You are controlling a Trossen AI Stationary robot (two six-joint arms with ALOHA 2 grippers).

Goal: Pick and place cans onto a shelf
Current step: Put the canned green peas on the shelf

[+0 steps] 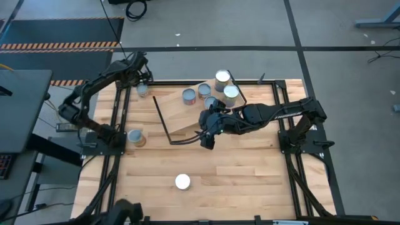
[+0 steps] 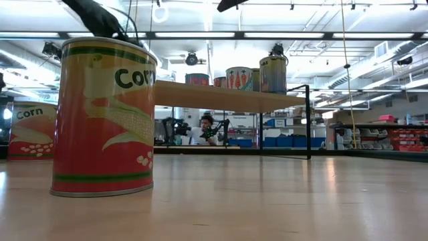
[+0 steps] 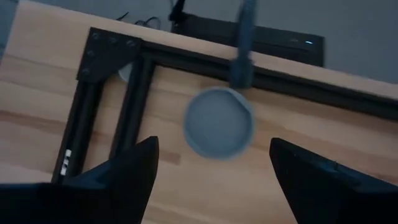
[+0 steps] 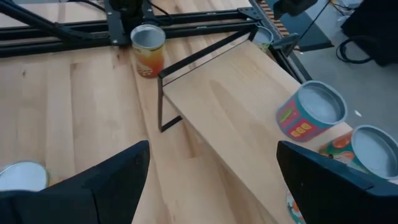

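Spanning most of the high view, the table (image 1: 219, 172) carries everything, with the shelf (image 1: 187, 112) standing skewed near the middle of its far edge. The right arm reaches in from the right edge, and its gripper (image 1: 209, 134) hovers over the shelf's near end, jaws released and grasping nothing. The left arm stretches along the left edge to the far-left corner, where its gripper (image 1: 142, 78) hangs over a can (image 1: 142, 90); its wrist view shows that grey top (image 3: 219, 122) between the spread fingers (image 3: 134, 171), untouched, so the jaws are released. Five cans sit on the shelf's far end: a big white-topped one (image 1: 222, 78), another (image 1: 231, 92) beside it, and three smaller grey-topped ones (image 1: 204, 90) (image 1: 189, 95). One more can (image 1: 134, 136) stands at the left edge by the left arm's base, and a white-topped can (image 1: 182, 182) stands alone near the near edge. The low view shows it close up as a corn tin (image 2: 103, 117).
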